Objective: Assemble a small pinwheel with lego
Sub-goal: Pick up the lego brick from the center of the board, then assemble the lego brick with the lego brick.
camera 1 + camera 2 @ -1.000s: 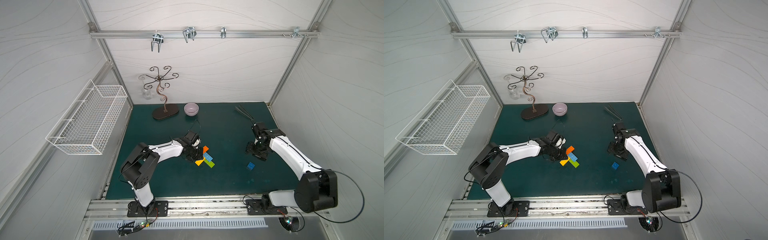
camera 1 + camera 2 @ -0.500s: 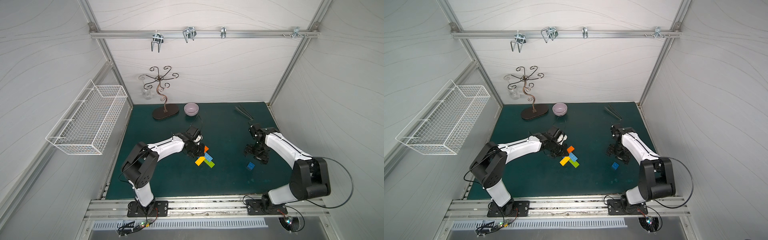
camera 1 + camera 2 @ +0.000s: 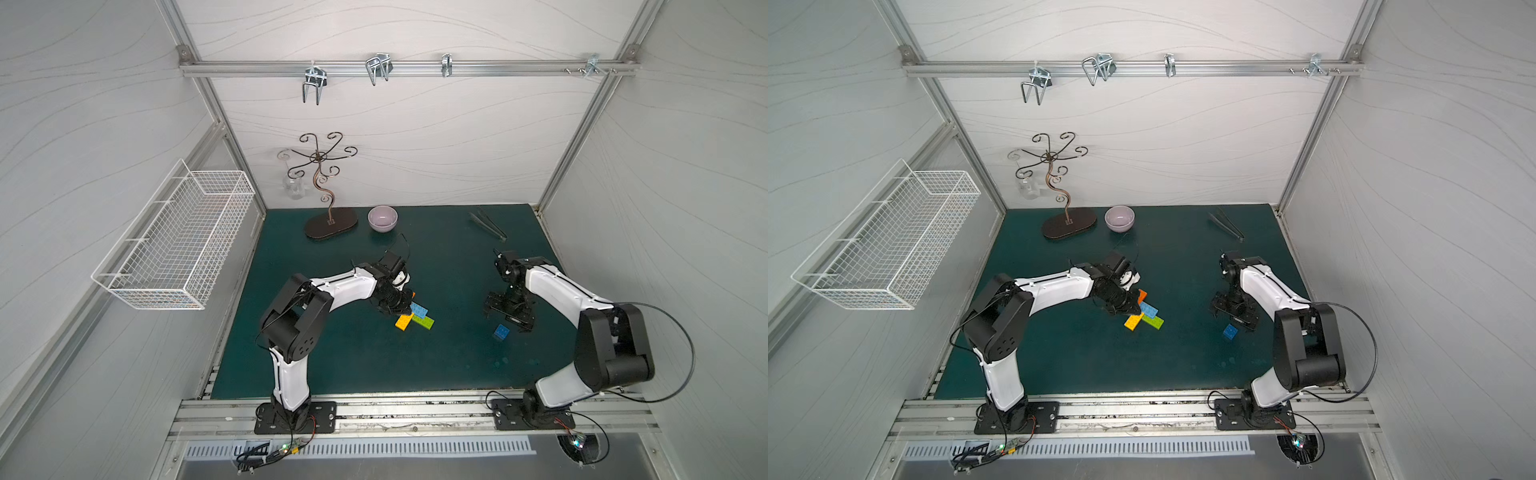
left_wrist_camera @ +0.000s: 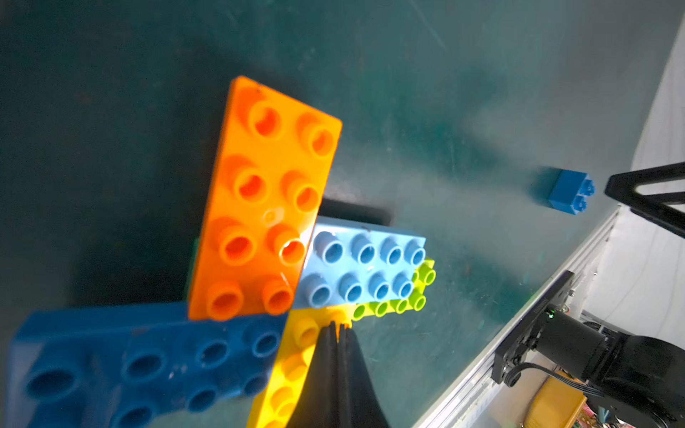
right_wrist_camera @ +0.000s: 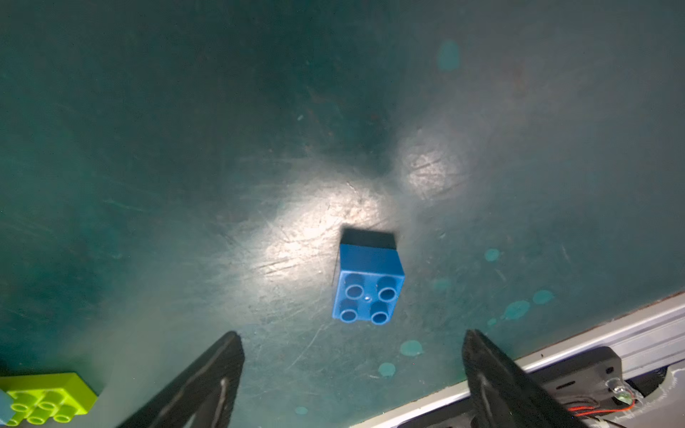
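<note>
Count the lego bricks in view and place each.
6. Five cluster at the left pincer: orange, light blue, lime, yellow, dark blue. The square blue one lies alone before the open right pincer. More may hide underneath.

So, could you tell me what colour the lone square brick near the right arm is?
Blue; the square brick shows best in the right wrist view.

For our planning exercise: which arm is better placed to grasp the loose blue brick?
Right: the right gripper is open beside the loose blue brick; the left gripper is shut, at the pinwheel.
</note>
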`<state>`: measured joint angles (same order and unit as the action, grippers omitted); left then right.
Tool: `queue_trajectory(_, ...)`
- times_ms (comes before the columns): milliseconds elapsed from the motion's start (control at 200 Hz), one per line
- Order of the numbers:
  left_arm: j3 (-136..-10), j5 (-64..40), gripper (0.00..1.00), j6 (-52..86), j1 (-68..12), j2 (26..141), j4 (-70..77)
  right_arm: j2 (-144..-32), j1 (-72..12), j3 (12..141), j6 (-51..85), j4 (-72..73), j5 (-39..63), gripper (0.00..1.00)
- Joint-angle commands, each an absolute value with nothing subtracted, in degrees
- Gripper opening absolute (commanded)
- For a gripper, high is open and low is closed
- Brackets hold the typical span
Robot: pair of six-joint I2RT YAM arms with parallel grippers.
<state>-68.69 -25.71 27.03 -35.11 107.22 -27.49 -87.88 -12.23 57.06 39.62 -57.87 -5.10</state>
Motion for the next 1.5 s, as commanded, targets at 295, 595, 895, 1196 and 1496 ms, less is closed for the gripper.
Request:
queue_trajectory(295,-75.97,-24.75,0.0,28.13,-27.03,94.68,-33.93,-93.33,-12.24,55.2,47.91,-54.75,-5.36,0.82)
queue_trajectory(595,-72.34,-19.94,0.25,25.79,-23.11,90.15,-36.75,-91.87,-13.33,51.61,51.06,-54.06,-4.69,0.67)
queue_trajectory(895,-67.95,-18.61,0.72,26.09,-18.0,85.77,-36.78,-90.63,-20.01,59.16,38.15,-52.81,-7.57,0.12)
queue_trajectory(1196,-58.61,-17.58,0.99,28.19,-11.9,76.27,-38.11,-102.82,-40.85,82.85,3.87,-58.84,-2.8,0.1)
queue_trajectory(1496,-53.04,-17.49,0.99,28.13,-8.05,71.68,-39.41,-115.38,-49.25,95.98,-6.94,-61.71,1.65,0.08)
